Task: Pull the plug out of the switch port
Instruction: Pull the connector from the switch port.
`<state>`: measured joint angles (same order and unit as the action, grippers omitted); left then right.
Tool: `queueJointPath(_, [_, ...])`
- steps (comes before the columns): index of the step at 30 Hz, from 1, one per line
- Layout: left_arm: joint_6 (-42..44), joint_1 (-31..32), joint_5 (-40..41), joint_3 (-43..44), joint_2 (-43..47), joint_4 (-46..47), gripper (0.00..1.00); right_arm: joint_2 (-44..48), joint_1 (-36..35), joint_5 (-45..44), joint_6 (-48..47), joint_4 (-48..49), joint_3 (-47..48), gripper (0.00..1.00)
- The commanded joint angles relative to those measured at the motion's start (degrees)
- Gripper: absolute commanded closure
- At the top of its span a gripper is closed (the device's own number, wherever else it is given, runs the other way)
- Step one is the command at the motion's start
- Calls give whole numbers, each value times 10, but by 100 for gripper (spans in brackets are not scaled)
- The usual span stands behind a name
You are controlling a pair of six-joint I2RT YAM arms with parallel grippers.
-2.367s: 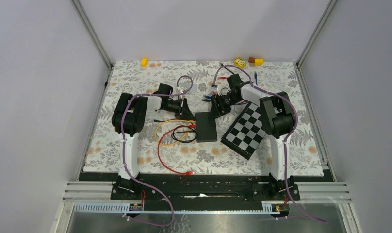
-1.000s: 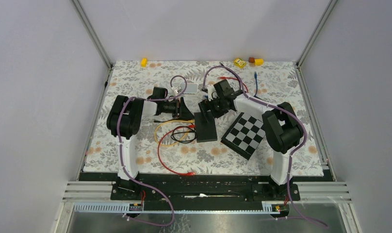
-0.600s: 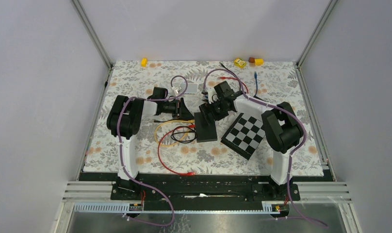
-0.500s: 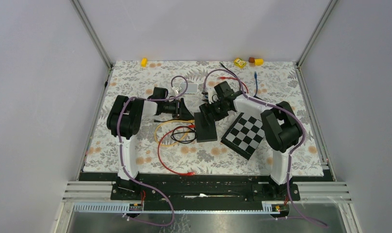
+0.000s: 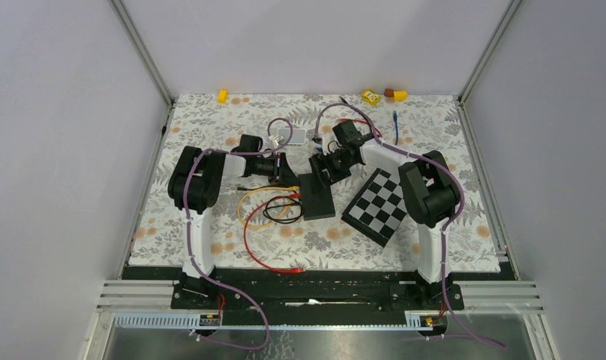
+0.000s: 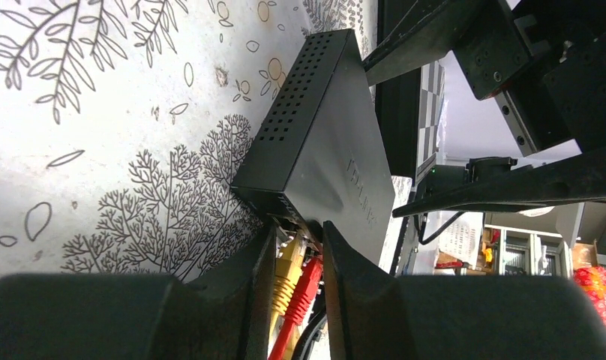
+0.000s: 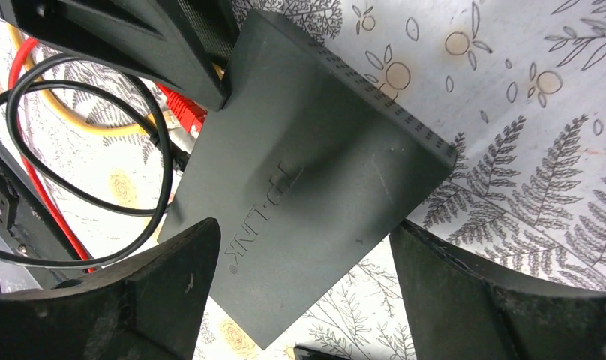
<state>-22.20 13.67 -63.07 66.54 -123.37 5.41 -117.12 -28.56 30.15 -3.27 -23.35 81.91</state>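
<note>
The black switch (image 5: 319, 196) lies flat near the middle of the floral tabletop (image 5: 210, 120), with its long side running near to far. On its left edge, toward the far end, a yellow plug (image 6: 289, 266) and a red plug (image 6: 306, 281) sit side by side in neighbouring ports, both of them seated.

The left fingers (image 6: 240, 300) reach in low from the left and have narrowed to a slim gap with both plugs in it. One finger lies against the yellow plug and the other against the red. From where I stand I cannot tell whether they are actually squeezing either one.

The right fingers (image 7: 157, 292) come in from the far right and are spread wide, one to each side of the switch's far end. Its lid and printed logo show between them. I see no clear contact with the casing.

A yellow cable (image 5: 247, 202), a black cable (image 5: 274, 214) and a red cable (image 5: 255, 251) trail off to the near left in loose loops, the red one running furthest toward the near edge. A checkerboard (image 5: 382, 202) lies tilted just to the right of the switch. Three small yellow pieces (image 5: 223, 96) sit along the far edge.
</note>
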Motion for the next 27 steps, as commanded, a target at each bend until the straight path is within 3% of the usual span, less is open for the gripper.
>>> queueJointPath(1, [10,24,54,9,-35,-23,75,-14,3,80,-29,17,68,11])
queueJointPath(16, [-91,29,62,10,-58,77,75,-85,16,191,-56,-54,168,19])
queueJointPath(27, [-124,28,85,50,-69,98,74,-117,17,185,-67,-82,234,20])
